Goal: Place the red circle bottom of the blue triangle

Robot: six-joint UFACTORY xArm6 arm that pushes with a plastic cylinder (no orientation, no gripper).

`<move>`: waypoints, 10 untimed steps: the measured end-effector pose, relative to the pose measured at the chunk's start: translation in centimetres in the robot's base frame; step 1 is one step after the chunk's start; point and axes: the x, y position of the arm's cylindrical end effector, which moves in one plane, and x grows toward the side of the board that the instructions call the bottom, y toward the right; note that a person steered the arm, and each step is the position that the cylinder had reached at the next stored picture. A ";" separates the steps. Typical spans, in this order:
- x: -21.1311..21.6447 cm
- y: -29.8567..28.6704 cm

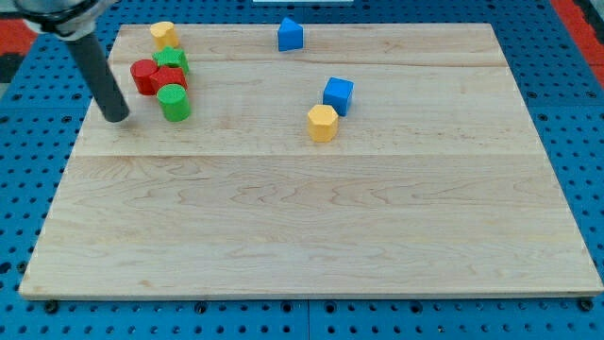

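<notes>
1. Eight blocks are seen on the wooden board point(311, 236).
2. My tip point(116, 117) is set down left of the cluster; nothing is held or touched.
3. The red circle point(143, 76) is packed against a red block point(170, 79), green circle point(174, 101), green block point(173, 60), near a yellow block point(163, 34).
4. The blue triangle point(290, 34) is placed at the view's top, well apart.
5. A blue cube point(338, 94) and yellow hexagon point(322, 123) are found mid-board.

Bright, even light, soft shadows, perhaps slightly blurred.

2 red blocks point(154, 77), 2 green point(174, 101), 2 yellow point(322, 123), 2 blue point(338, 94), pale wooden board point(311, 227).
</notes>
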 end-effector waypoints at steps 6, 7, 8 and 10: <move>-7.8 -2.7; -9.2 1.5; -9.9 8.6; -9.7 18.5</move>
